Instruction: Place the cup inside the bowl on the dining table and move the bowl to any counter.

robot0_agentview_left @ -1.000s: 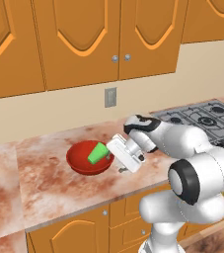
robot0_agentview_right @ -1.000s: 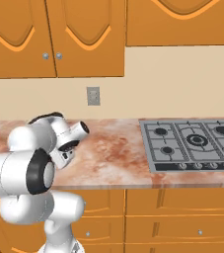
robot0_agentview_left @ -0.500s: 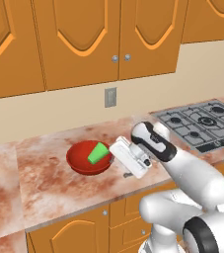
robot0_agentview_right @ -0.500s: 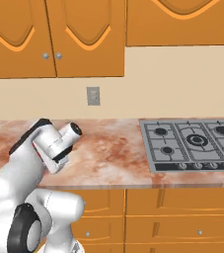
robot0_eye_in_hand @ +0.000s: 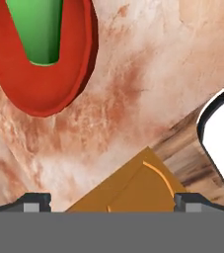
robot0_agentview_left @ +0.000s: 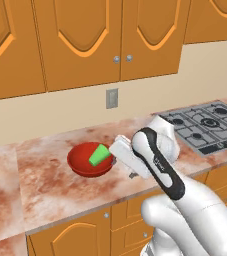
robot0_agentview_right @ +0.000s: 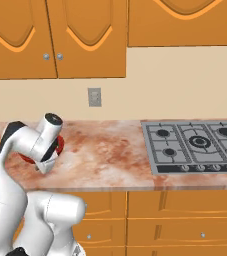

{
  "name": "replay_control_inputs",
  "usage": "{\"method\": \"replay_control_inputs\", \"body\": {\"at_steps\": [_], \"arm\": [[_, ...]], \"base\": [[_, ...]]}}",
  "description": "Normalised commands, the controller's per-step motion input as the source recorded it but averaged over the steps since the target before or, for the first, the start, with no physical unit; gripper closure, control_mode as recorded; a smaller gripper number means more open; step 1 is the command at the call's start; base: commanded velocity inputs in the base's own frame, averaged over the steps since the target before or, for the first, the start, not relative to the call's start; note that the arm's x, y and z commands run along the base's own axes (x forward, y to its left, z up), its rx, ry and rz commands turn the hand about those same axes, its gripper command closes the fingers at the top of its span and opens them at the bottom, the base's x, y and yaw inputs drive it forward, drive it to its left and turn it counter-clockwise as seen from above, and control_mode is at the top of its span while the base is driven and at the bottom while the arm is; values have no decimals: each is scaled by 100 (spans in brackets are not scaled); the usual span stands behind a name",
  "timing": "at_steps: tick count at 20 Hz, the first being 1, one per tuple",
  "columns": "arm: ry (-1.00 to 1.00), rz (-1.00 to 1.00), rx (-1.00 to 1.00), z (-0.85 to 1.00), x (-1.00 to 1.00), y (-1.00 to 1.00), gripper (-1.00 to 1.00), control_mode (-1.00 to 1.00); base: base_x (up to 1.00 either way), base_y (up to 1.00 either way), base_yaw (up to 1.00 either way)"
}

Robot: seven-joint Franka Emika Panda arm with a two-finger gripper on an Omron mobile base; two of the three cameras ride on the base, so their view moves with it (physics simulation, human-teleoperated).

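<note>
Partly arm-hidden, the bowl [robot0_agentview_right: 58,146] holds the cup [robot0_agentview_left: 99,154]; the pincer [robot0_eye_in_hand: 111,201] gapes apart.

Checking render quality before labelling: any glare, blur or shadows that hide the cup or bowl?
Left base view: sharp, evenly lit, cup and bowl clear. Right base view: the arm covers most of the bowl. Hand view: no glare, both cropped by the top edge.

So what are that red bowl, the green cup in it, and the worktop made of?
The bowl looks like glazed ceramic or glossy plastic: smooth red with a soft sheen. The cup seems to be plain matte plastic: flat bright green with no highlights. The counter looks like polished marble or stone, with a mottled pinkish-brown veining. All is rendered, so these are guesses from surface look alone.
</note>
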Motion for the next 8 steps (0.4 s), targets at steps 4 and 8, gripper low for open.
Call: {"method": "replay_control_inputs", "body": {"at_steps": [4,8], "arm": [[0,0,-16,37,-30,0,-100,-100],[0,0,-14,31,-42,0,-100,-100]], "base": [[0,0,0],[0,0,0]]}}
